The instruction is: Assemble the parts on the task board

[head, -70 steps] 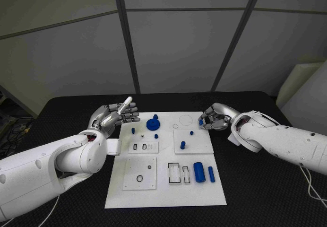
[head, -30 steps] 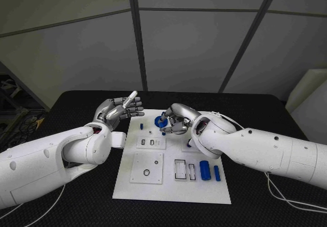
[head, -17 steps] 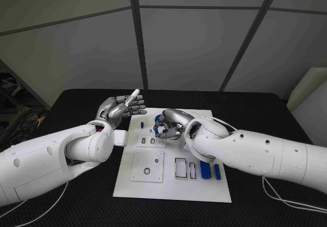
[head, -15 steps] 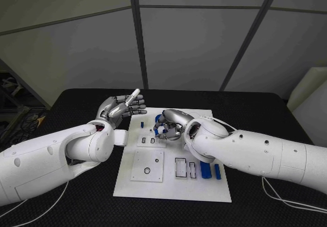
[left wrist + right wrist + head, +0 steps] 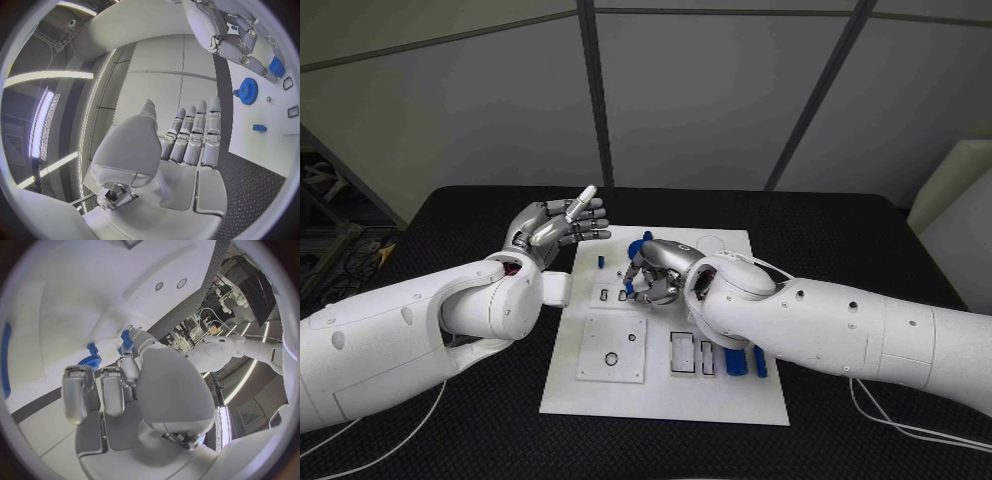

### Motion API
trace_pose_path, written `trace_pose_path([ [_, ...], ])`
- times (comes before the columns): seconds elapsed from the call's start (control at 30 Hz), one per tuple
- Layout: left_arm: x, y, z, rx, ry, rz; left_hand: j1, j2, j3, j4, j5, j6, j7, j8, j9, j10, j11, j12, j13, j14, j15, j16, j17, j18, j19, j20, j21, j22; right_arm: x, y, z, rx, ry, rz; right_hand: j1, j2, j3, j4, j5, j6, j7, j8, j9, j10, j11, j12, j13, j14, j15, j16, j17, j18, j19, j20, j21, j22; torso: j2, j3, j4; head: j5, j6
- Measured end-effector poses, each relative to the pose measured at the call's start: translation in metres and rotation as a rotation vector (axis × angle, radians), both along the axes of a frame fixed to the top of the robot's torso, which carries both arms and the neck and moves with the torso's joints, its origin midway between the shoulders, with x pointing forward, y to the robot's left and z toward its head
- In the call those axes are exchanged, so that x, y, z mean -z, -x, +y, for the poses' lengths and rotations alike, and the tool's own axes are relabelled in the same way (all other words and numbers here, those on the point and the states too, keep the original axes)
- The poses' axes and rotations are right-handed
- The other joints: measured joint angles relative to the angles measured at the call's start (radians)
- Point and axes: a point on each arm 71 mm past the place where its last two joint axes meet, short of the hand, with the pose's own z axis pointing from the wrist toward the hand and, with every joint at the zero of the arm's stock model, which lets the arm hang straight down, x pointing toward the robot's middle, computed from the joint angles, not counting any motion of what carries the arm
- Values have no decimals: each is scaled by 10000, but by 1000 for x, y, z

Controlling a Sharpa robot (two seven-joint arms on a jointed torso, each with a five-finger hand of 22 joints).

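Note:
The white task board (image 5: 661,400) lies in the middle of the black table (image 5: 855,225). My right hand (image 5: 658,272) hovers low over the board's far left part and pinches a small blue part (image 5: 127,339) between thumb and fingertip. Just beyond those fingertips lies the blue gear (image 5: 92,361), which the left wrist view shows on the board (image 5: 248,91). My left hand (image 5: 560,225) is raised beside the board's far left corner with straight, spread fingers (image 5: 194,135) and nothing in it. A small blue peg (image 5: 600,263) stands near the board's left edge.
A blue cylinder (image 5: 734,352) and a blue bar (image 5: 760,362) lie at the board's right side, partly behind my right forearm. Rectangular slots (image 5: 682,355) and a white square plate (image 5: 610,358) with a ring sit on the near half.
My right hand has carried the small blue part leftward across the far end of the board and a little higher above it. My left hand has stayed raised in place.

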Motion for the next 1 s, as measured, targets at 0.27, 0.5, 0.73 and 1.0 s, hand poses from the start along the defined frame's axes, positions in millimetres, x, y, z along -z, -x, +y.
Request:
trace_pose_path([
  [0.27,0,0,0,-3,0,1,0,0,0,0,0,0,0,0,0,0,0,0,0,0,0,0,6,-1,0,0,0,0,4,1,1,-86,166,80,0,0,0,0,-2,5,40,-7,0,0,0,0,0,0,0,0,0,0,0,0,0,0,-4,0,3,0,-9],
  [0.5,0,-1,0,-4,0,4,0,0,0,0,0,0,0,0,0,0,0,0,0,0,0,0,5,1,0,0,0,1,6,3,3,-172,238,147,-52,-52,-1,0,-4,3,45,-13,0,0,0,0,-22,0,0,0,-1,0,0,0,0,0,-7,-1,10,35,-40],
  [0.73,0,-1,0,-5,-1,7,0,0,0,0,0,0,0,0,0,0,0,0,0,0,0,0,4,0,0,0,0,1,7,3,3,-195,285,94,-52,-53,-6,4,-7,-10,58,-30,-1,-37,37,-77,-68,0,0,0,-1,-1,0,0,0,0,-7,-2,10,43,-53],
  [1.0,1,-1,0,-4,-1,11,0,0,0,0,0,0,0,0,0,0,0,0,0,0,0,0,4,0,0,0,0,2,6,3,3,-224,339,15,-103,-104,-6,5,-7,-14,59,-39,-2,-37,37,-150,-118,0,0,0,-1,0,0,0,0,0,-2,-2,10,42,-75],
])
